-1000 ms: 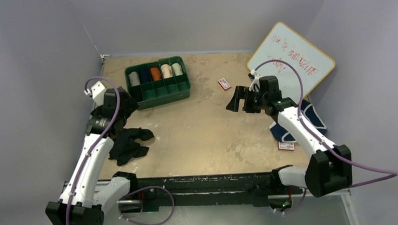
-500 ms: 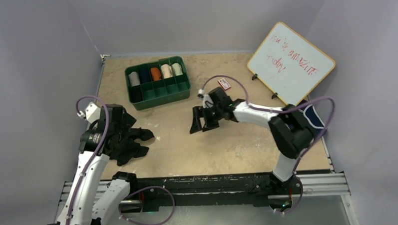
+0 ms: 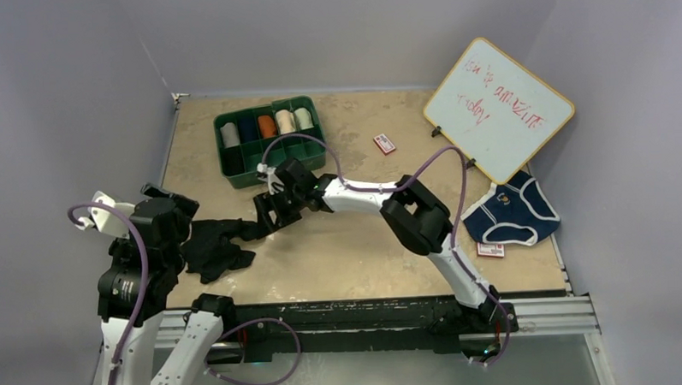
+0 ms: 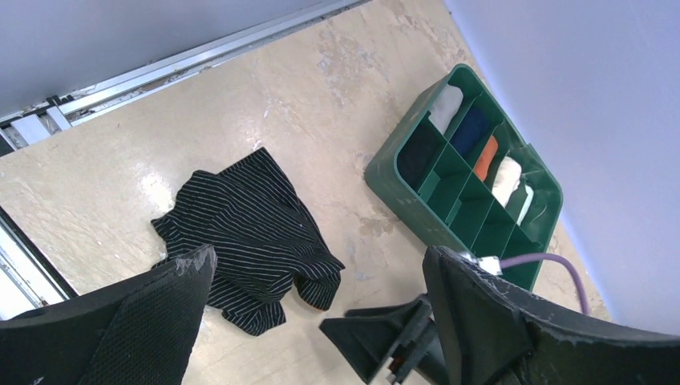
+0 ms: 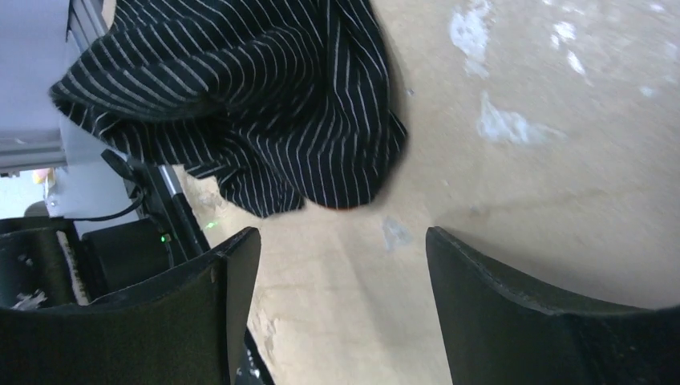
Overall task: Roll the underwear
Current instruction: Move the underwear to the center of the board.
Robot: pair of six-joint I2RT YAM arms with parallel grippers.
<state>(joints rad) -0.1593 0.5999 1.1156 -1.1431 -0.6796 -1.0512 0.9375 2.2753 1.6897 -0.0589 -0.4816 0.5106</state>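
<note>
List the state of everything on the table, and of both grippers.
Black briefs: crumpled, not rolled, lying free.
Navy briefs: spread flat, not rolled.
Tray: partly filled with rolled cloths.
Whiteboard: propped tilted, red writing on it.
Left gripper: open, empty, raised.
Right gripper: open, empty, beside the black briefs.

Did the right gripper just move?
Yes, the right gripper swung left, from by the whiteboard to in front of the green tray, near the black underwear.
</note>
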